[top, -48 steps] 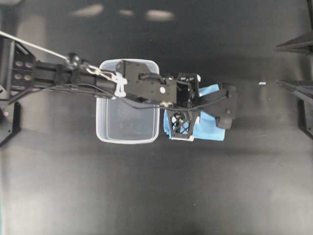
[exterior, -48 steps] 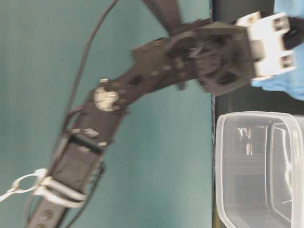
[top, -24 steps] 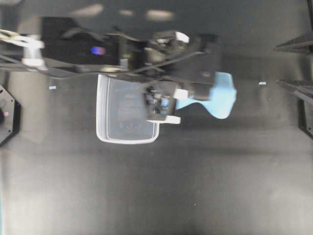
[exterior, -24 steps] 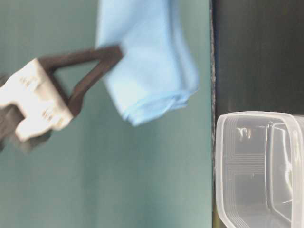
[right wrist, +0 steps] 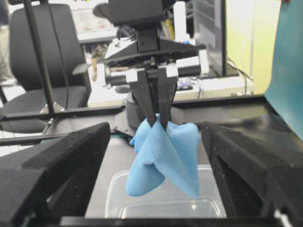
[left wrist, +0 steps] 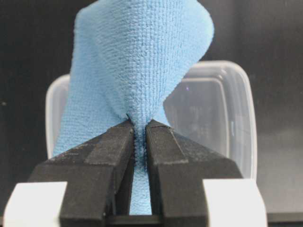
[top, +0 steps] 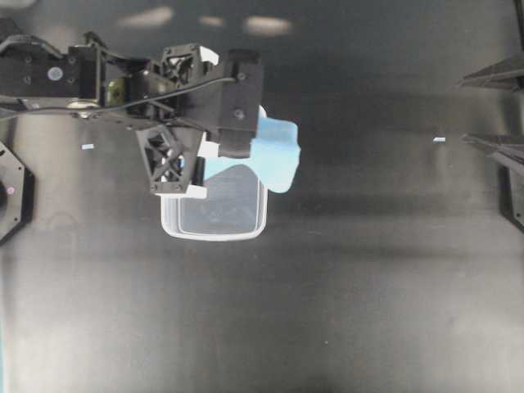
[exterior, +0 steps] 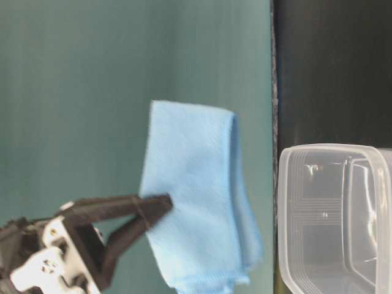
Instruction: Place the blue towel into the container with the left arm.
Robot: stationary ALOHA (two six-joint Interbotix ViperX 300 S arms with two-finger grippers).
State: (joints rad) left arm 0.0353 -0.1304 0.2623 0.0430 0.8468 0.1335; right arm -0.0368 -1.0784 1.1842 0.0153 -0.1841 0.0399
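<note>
Left hand (left wrist: 139, 130): clenched on a pinched fold of the blue towel (left wrist: 137, 71), which hangs free below the fingertips, above the container (top: 214, 209) on the black tabletop (top: 344, 311). Right hand (right wrist: 151, 189): fingers spread wide, holding nothing. Change from half a second ago: hand and towel have shifted left, towel now overlapping the container's far right corner.

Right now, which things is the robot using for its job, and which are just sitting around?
For the job:
- the blue towel, pinched in the left gripper's jaws, hanging above the tub
- the container, open

Just there:
- the right gripper, open and idle
- a small white scrap on the table
- an office chair in the background
</note>
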